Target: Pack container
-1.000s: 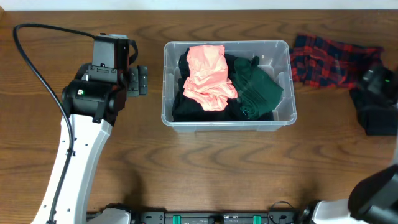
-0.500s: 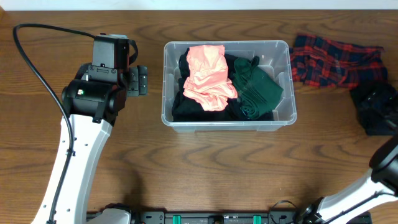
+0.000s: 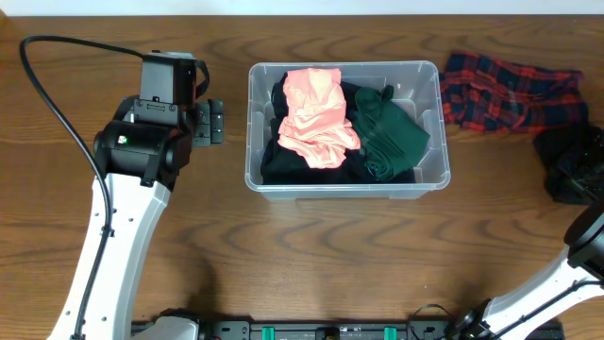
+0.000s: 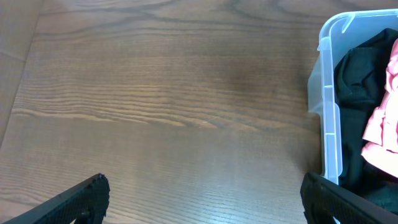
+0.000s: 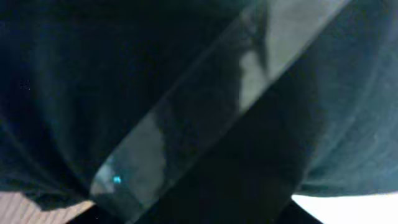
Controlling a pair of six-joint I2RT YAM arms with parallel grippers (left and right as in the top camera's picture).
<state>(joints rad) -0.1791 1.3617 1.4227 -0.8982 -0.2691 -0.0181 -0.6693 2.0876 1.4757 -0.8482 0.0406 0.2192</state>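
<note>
Your container (image 3: 253,142) sits at the middle of the wooden table (image 3: 311,255), a little towards the far edge, upright with its mouth open to the overhead camera. Inside it you have a salmon-pink garment (image 3: 316,113) lying on top at the centre-left, a dark green garment (image 3: 389,132) bunched on the right, and black fabric (image 3: 283,162) beneath and to the left of them. Your left gripper (image 3: 216,123) hovers just beside the container's left wall, apart from it. In the left wrist view its two fingers (image 4: 87,194) show at the bottom corners with the jaws spread wide and only bare wood between them, the container's corner at the right of that view. Beyond the container's right wall, near its far corner, a red plaid cloth (image 3: 505,90) lies spread on the table. Just in front of that, at the table's right edge, your right gripper (image 3: 576,162) is down on a dark garment (image 3: 566,194). The right wrist view is filled with dark cloth pressed close, crossed by a pale glossy band, so you cannot tell whether those jaws are apart or clamped on the fabric.
</note>
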